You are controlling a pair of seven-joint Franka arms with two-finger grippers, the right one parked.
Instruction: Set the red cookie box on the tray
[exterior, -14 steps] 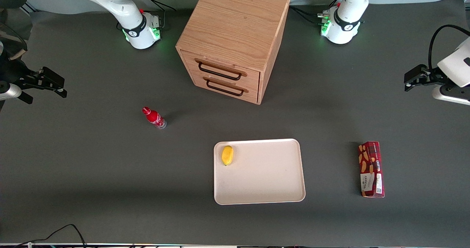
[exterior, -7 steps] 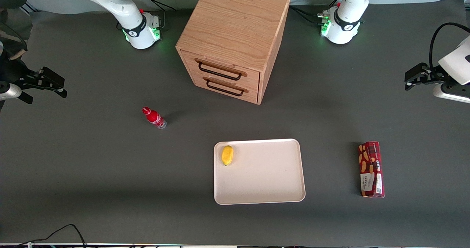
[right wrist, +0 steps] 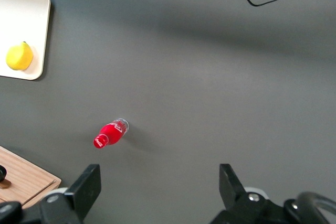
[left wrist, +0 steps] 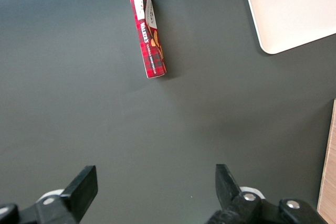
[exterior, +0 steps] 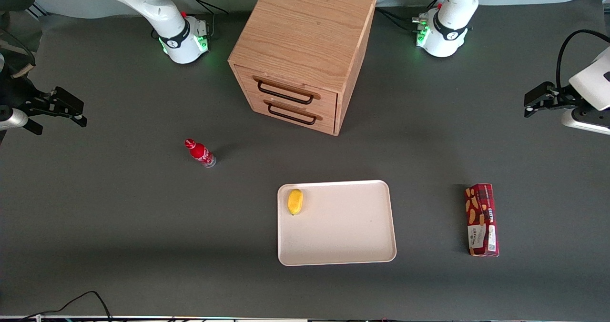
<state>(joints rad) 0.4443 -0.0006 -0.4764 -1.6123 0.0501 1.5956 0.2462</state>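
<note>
The red cookie box (exterior: pixel 482 219) lies flat on the dark table beside the tray (exterior: pixel 343 231), toward the working arm's end and apart from it. The wrist view shows the red cookie box (left wrist: pixel 147 30) well away from my fingers, with a corner of the tray (left wrist: pixel 294 3) nearby. My gripper (exterior: pixel 528 108) hangs above the table at the working arm's end, farther from the front camera than the box. The gripper (left wrist: pixel 156 177) is open with only bare table between its fingers.
A yellow lemon (exterior: pixel 295 201) rests in one corner of the tray. A wooden two-drawer cabinet (exterior: pixel 300 55) stands farther back mid-table, drawers shut. A small red bottle (exterior: pixel 200 153) stands toward the parked arm's end.
My gripper has only drifted a little at the working arm's end of the table. The box, tray, lemon and bottle have not moved.
</note>
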